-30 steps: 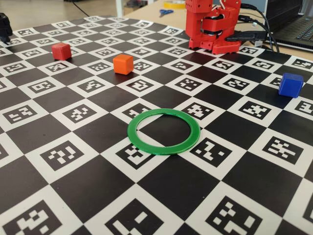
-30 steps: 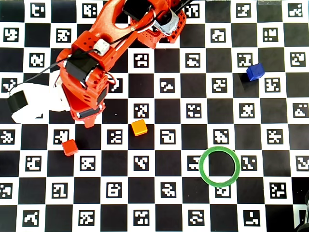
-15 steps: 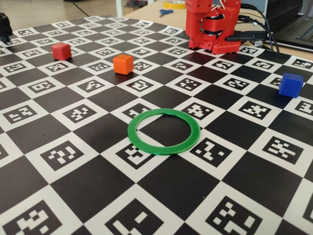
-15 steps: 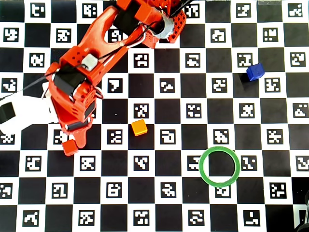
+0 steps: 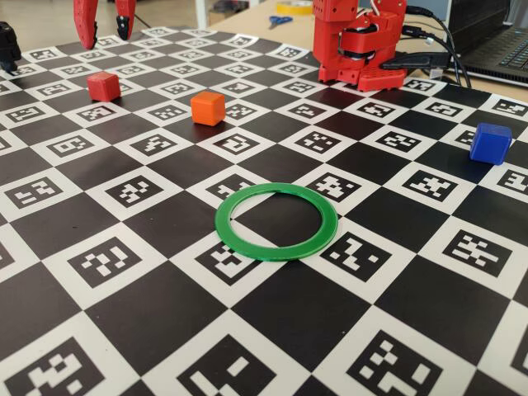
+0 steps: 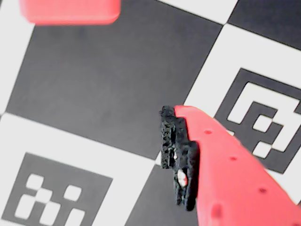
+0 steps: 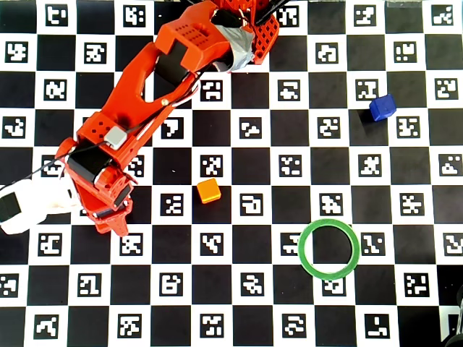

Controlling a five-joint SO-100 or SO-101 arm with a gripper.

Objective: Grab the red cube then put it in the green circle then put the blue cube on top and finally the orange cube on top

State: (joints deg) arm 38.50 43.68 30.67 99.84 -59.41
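Fingers of mine hang parted above the red cube, not touching it. Three matte plastic cubes lie apart: red, the orange cube and the blue cube. One flat green circle lies empty on my worktop, a black-and-white checkerboard of printed markers.

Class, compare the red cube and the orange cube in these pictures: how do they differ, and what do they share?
The red cube is deep red; the orange cube is lighter. In the fixed view the red cube sits farther back and left, below the open claw, while the orange cube stands clear of it. Both are same-sized, rest on the checkered board and lie outside the green circle.
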